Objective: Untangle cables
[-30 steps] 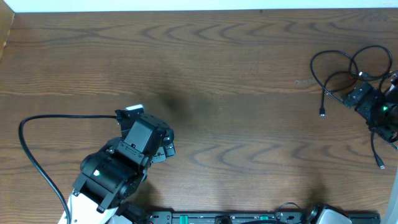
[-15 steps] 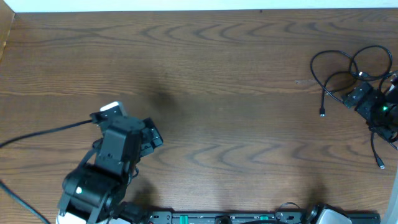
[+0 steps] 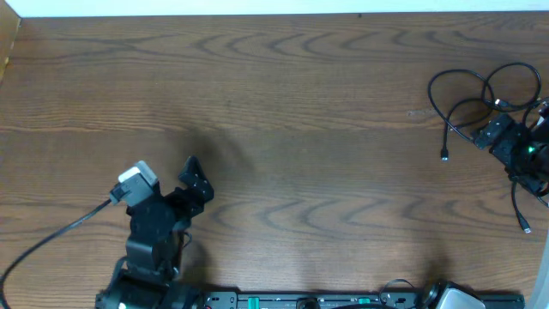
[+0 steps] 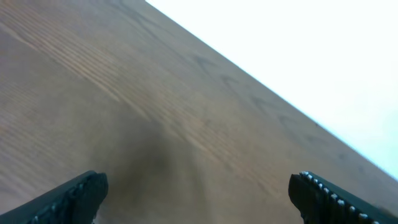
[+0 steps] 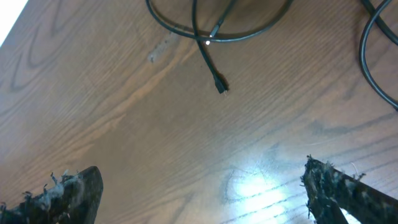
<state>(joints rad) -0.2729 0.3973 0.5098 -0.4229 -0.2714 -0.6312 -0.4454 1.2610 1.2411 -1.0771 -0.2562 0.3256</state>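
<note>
The brown wooden table (image 3: 300, 103) fills the overhead view, with a white strip along its far edge. The left arm (image 3: 146, 249) stands at the near left, and its thick lead (image 3: 51, 245) curves off toward the near-left corner. The right arm (image 3: 525, 159) sits at the right edge, about midway between near and far, partly cut off by the frame. The left gripper (image 3: 196, 176) points far and right over bare wood, well apart from the cables. In its wrist view the dark left fingers (image 4: 81, 190) stand wide, released, with nothing between them. The right gripper (image 5: 202, 186) is likewise spread wide and empty. Its rough-edged right fingers (image 5: 74, 186) show at the two lower corners of its wrist view, with only wood and a bright glare between them. It hangs close to the cables, and as far as that view shows it touches none of them. The cables (image 3: 431, 93) lie at the far right of the table, thin black cords looped over one another, just left of and beyond the right arm. How they cross beneath the arm I cannot tell from above. One cord runs out of the loops toward the near side and ends in a small plug (image 3: 444, 157), lying free on the wood left of the arm. This is probably the same plug that the right wrist view shows below a curved strand. A second plug (image 3: 526, 228) lies on the near side of the right arm, by the right edge.
</note>
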